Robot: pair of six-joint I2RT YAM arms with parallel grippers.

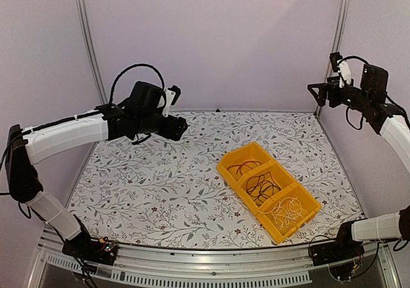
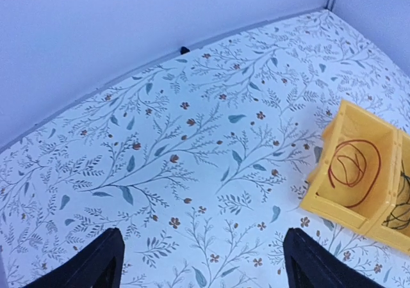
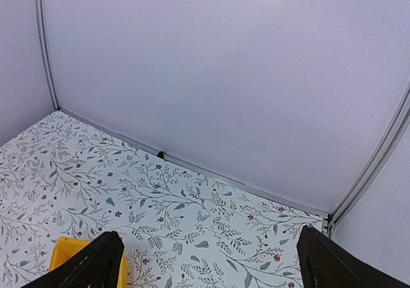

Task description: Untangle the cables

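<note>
A yellow three-compartment bin point(image 1: 224, 171) lies on the floral table to the right of centre. Its far compartment holds the red cable point(image 1: 243, 168), the middle one the black cable point(image 1: 264, 189), the near one the white cable point(image 1: 286, 209). My left gripper point(image 1: 181, 128) hovers high over the back left of the table, open and empty. The left wrist view shows its gripper point(image 2: 202, 237) open above bare table, with the red cable point(image 2: 352, 166) and a bit of the black cable point(image 2: 402, 198) in the bin point(image 2: 333, 133) at right. My right gripper point(image 1: 316, 91) is raised at the far right, open and empty.
The right wrist view shows the right gripper point(image 3: 208, 235) facing the back wall and the rear table edge, with a corner of the bin point(image 3: 64, 249) at lower left. Grey walls with metal posts enclose the table on three sides. Both arm bases sit at the near edge.
</note>
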